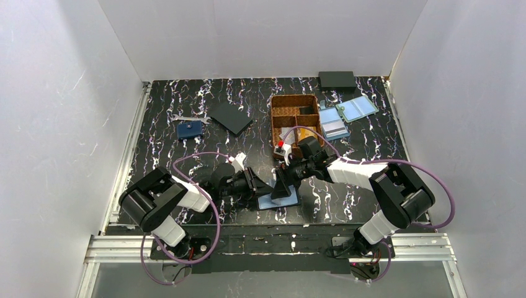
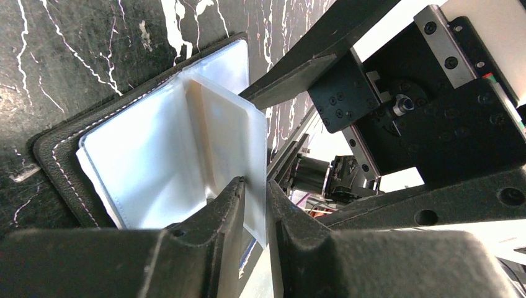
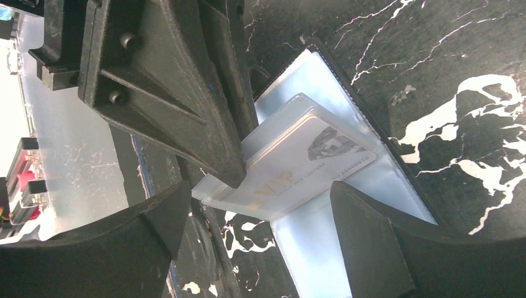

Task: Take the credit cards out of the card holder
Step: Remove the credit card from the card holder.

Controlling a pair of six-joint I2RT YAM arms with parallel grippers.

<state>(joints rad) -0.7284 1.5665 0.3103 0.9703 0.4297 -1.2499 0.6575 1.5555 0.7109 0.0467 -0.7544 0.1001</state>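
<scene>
The card holder [image 1: 273, 202] lies open on the table between my two grippers, pale blue inside with a black rim [image 2: 59, 155]. My left gripper [image 2: 255, 192] is shut on the edge of one clear sleeve [image 2: 229, 124] and holds it upright off the open leaf. In the right wrist view that sleeve holds a pale credit card [image 3: 304, 164] with gold "VIP" lettering, above the holder's blue leaf [image 3: 335, 248]. My right gripper [image 3: 260, 217] is open, its fingers wide apart on either side of the sleeve's lower edge, touching nothing. In the top view it [image 1: 286, 181] sits just right of my left gripper [image 1: 255, 183].
A brown compartment tray [image 1: 296, 115] stands behind the grippers. Two pale blue holders [image 1: 335, 123] [image 1: 358, 108] lie to its right. A black box [image 1: 337, 79] is at the back. A black square [image 1: 231, 117] and a navy wallet [image 1: 189, 130] lie back left.
</scene>
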